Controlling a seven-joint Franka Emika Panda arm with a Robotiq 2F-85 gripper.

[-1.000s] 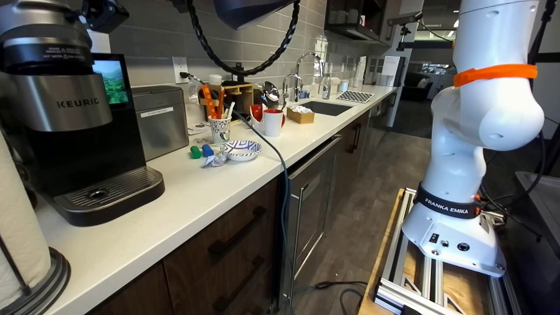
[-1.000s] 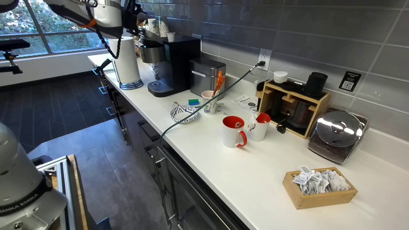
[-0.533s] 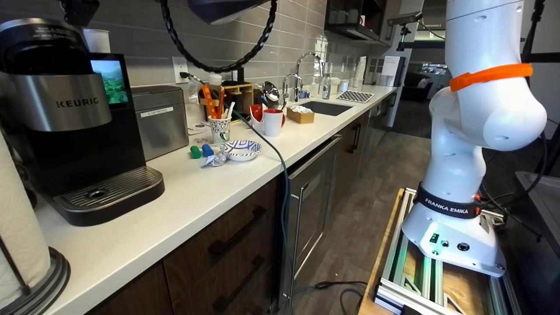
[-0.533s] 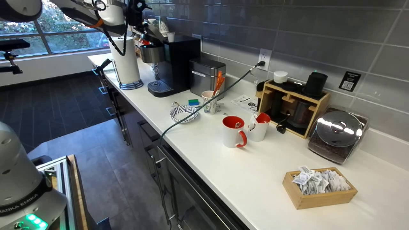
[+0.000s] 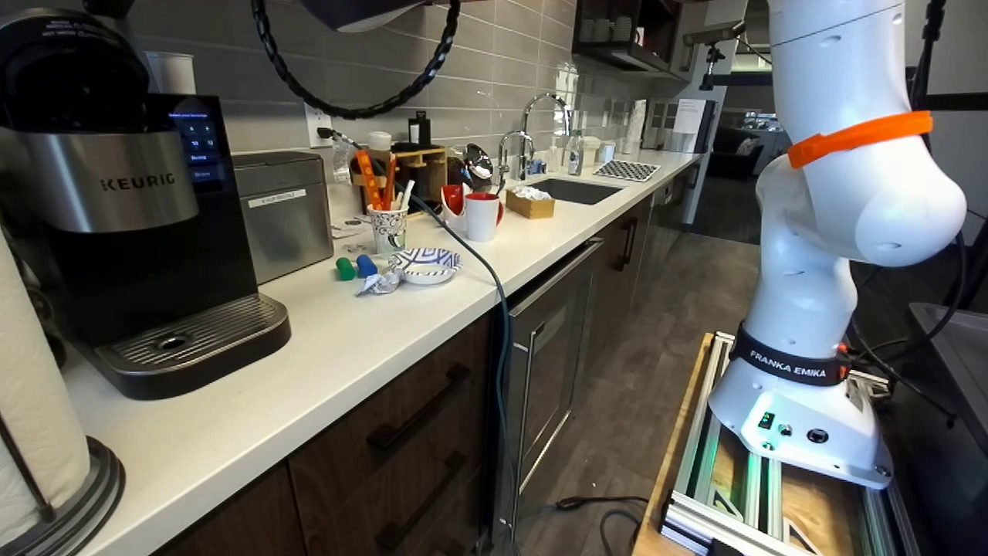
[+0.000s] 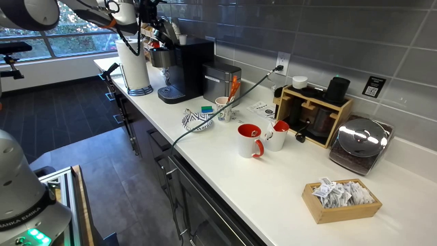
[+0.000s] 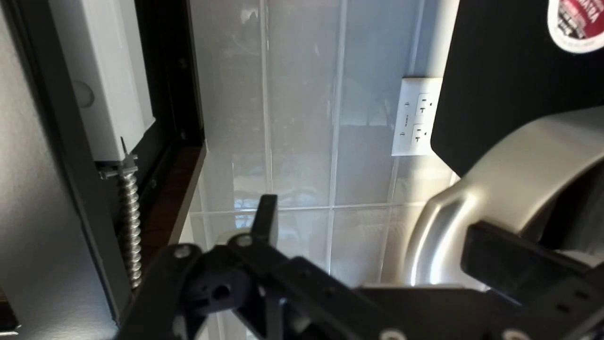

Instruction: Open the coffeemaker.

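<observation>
Jaws of the gripper spread wide, nothing visibly gripped; one finger overlaps a silver handle, contact indeterminate. At left on the counter, lid tilted up, stands the coffeemaker, its band lettered KEURIG, its screen bearing small text. Just right, a steel box carries an illegible label. A collar on the arm base reads FRANKA EMIKA.

Black-silver coffeemaker; seemingly black pincer
</observation>
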